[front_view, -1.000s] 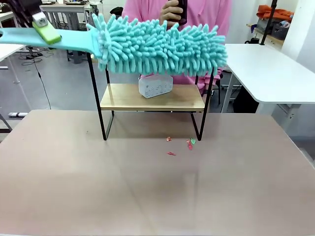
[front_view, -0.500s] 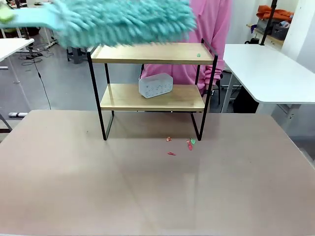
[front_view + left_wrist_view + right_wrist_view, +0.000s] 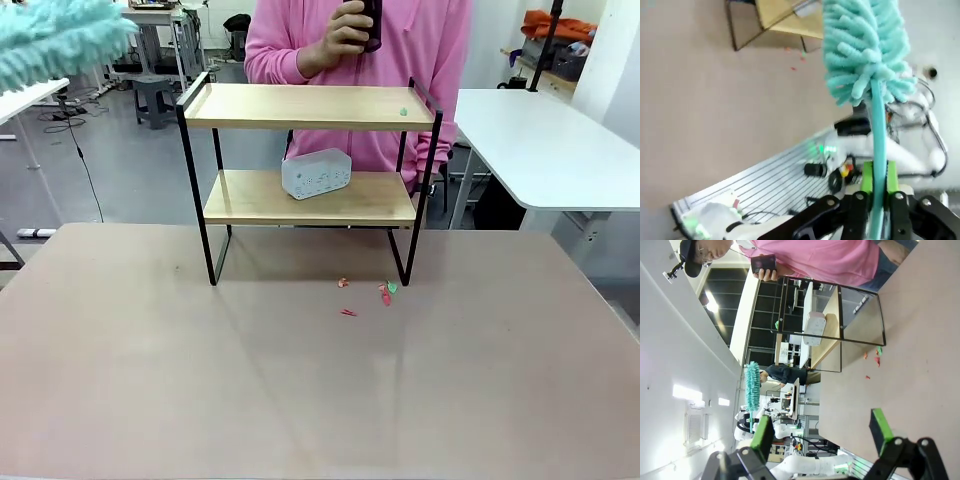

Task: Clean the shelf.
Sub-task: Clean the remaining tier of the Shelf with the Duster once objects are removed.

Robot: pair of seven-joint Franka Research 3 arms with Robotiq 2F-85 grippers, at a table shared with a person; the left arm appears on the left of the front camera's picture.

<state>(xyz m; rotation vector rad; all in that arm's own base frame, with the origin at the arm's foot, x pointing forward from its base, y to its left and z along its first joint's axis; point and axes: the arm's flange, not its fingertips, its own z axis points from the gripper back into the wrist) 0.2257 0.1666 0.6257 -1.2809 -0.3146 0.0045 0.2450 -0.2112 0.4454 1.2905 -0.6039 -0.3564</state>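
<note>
One green scrap (image 3: 403, 112) sits at the right end of the top board of the shelf (image 3: 300, 106), which stands near the far edge of the counter (image 3: 300, 390). The left gripper (image 3: 879, 179), clamped on the teal duster (image 3: 55, 40), holds it high and well left of the shelf. The right gripper (image 3: 821, 429) gapes empty.

The duster (image 3: 50, 40) is blurry and cut off at the corner. The little bits (image 3: 383, 292) by the shelf (image 3: 300, 105) are too small to tell.

Place: you are in a robotics lab.
Signs: you see white worktables (image 3: 545, 145), loose floor cables (image 3: 88, 175), a bare grey floor (image 3: 135, 185).
</note>
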